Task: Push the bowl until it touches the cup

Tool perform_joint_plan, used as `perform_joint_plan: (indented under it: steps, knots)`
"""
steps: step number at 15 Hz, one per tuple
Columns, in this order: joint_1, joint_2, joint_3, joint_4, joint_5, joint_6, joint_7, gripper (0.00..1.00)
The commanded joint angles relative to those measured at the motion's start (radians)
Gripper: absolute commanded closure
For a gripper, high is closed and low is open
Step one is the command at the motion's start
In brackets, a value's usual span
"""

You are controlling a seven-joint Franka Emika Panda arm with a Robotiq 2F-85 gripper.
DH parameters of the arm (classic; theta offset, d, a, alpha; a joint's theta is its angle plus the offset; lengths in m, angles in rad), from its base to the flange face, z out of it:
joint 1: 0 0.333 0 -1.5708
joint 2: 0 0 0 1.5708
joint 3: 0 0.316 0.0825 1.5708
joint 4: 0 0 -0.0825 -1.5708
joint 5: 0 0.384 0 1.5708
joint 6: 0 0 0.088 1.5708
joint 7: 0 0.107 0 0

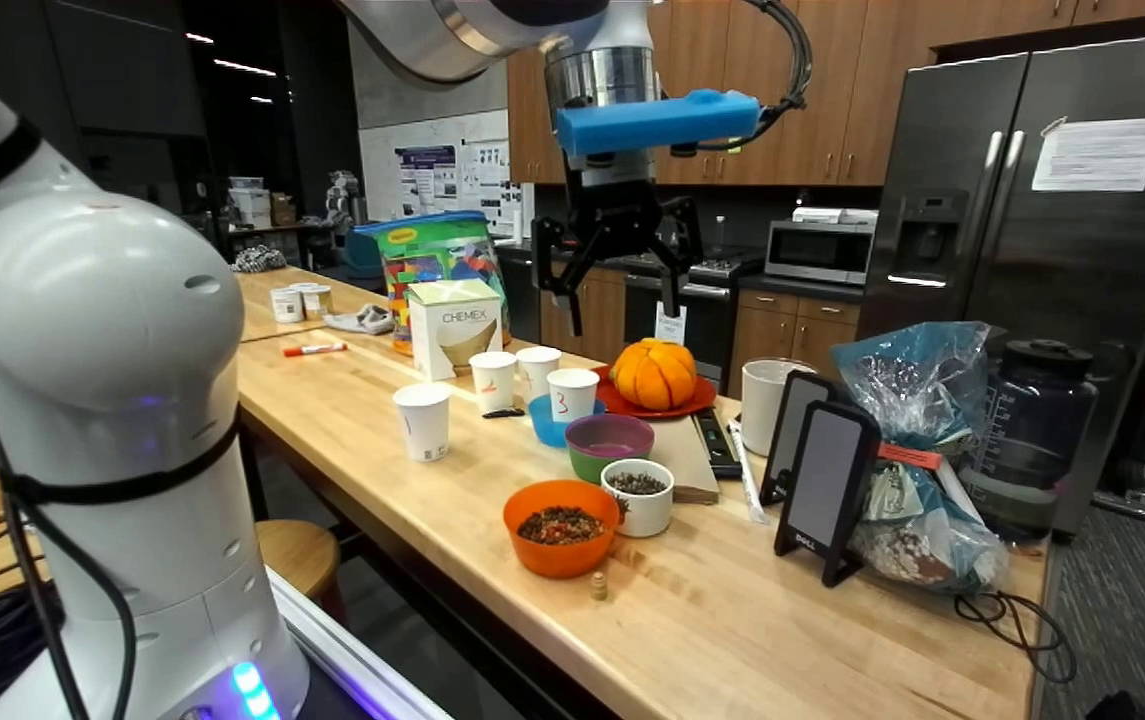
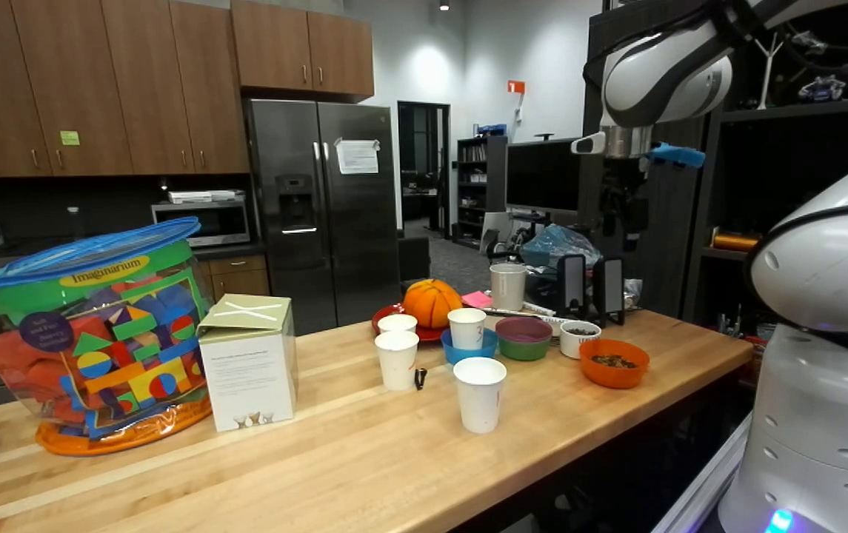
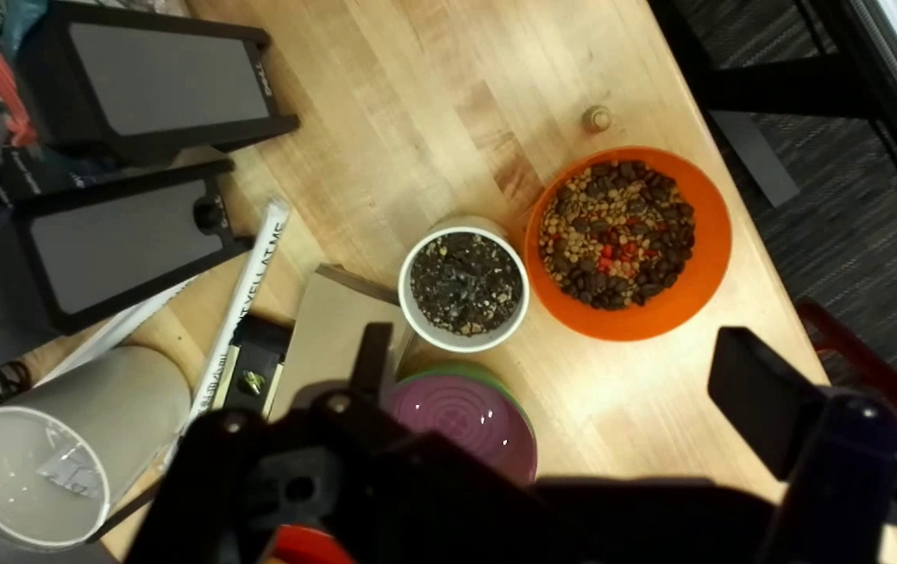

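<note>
The orange bowl (image 1: 560,560), partly filled with dark and tan bits, sits near the counter's front edge in both exterior views and the wrist view. Several white tapered cups stand apart from it; the lone one (image 1: 423,421) is toward the robot's base in an exterior view and nearest the camera in an exterior view as a cup (image 2: 480,400). High above the counter hangs my gripper (image 1: 622,308), touching nothing. In the wrist view its dark fingers (image 3: 761,399) are spread wide with nothing held, and the orange bowl (image 3: 691,298) lies beyond them.
A white ramekin (image 3: 460,341) of dark bits sits close against the orange bowl; I cannot tell if they touch. A purple-green bowl (image 1: 597,458), a blue bowl (image 1: 547,430) bearing a cup, and a pumpkin (image 1: 652,375) on a red plate stand behind. Black speakers (image 1: 827,480) are at one side.
</note>
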Motion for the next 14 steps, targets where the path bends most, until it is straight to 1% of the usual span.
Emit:
perform_joint_plan:
  steps: [1, 8, 10, 14]
  knots:
    - [-0.015, 0.005, 0.016, 0.001, 0.014, 0.0, -0.009, 0.0]
    - [-0.009, 0.007, 0.028, 0.0, 0.014, 0.0, -0.007, 0.0]
    - [-0.007, 0.01, 0.011, 0.001, 0.0, 0.0, -0.06, 0.0]
    - [-0.028, 0.013, -0.06, 0.029, 0.009, -0.023, -0.206, 0.0]
